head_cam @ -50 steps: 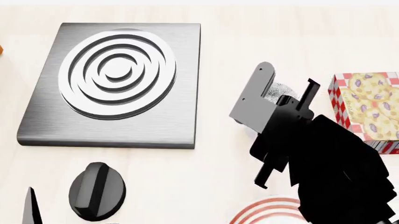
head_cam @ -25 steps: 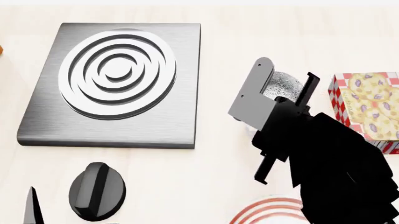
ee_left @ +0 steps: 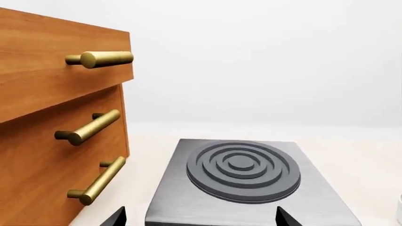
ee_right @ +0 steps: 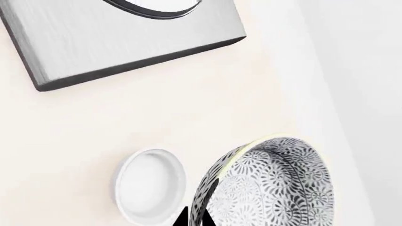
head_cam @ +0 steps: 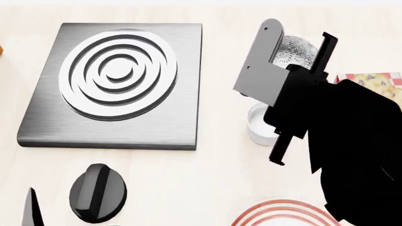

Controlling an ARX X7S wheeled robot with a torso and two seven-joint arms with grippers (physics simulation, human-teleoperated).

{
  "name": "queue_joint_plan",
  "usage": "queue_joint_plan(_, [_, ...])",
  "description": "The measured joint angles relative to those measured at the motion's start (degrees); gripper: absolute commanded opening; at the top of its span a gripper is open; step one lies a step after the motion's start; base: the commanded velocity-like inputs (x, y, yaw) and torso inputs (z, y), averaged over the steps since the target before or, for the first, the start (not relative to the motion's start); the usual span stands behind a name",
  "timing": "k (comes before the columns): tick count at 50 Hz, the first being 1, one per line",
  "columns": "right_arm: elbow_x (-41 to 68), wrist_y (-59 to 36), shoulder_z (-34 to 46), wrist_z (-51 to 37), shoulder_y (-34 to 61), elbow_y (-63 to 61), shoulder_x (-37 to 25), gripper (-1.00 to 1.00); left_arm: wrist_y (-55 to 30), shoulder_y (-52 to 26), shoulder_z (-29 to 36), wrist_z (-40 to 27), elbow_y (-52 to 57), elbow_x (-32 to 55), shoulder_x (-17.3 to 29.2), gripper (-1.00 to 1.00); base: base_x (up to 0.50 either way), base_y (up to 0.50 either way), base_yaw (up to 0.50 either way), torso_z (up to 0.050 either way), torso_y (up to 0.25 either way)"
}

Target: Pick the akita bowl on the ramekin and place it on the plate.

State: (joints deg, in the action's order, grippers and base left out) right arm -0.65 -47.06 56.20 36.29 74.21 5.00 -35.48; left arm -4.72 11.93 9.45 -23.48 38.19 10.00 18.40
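Half the job looks done: the right gripper (head_cam: 295,44) grips the akita bowl (head_cam: 294,51) at upper right, clear of the empty ramekin (head_cam: 259,124), with the plate (head_cam: 283,214) at the bottom edge waiting.

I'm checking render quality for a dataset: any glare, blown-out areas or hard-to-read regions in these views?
Head view: the right arm's black body is a flat silhouette close to the plate; the hob rings gleam white. Right wrist view: sharp, the white ramekin nearly blends into the pale table, the akita bowl pattern crisp. Left wrist view: the background washes out to white; soft shadows under the drawer handles.
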Motion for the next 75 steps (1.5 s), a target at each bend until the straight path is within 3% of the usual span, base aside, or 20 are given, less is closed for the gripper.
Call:
queue_joint_plan(25, [1.7,-10.3,2.2,6.2,-3.0,-23.9,-11.9,-1.0,-0.1,0.1,0.5,-0.6,0.2,0.3,0.4,1.0,0.0,0.0,0.0,0.0,0.0])
queue_joint_plan(75, [11.1,-12.4,-4.4,-3.1,-23.6,-47.1,-28.5,-1.0,-0.3,-0.2,1.3,-1.8,0.0,0.5,1.1,1.0,0.0,0.0,0.0,0.0,0.0])
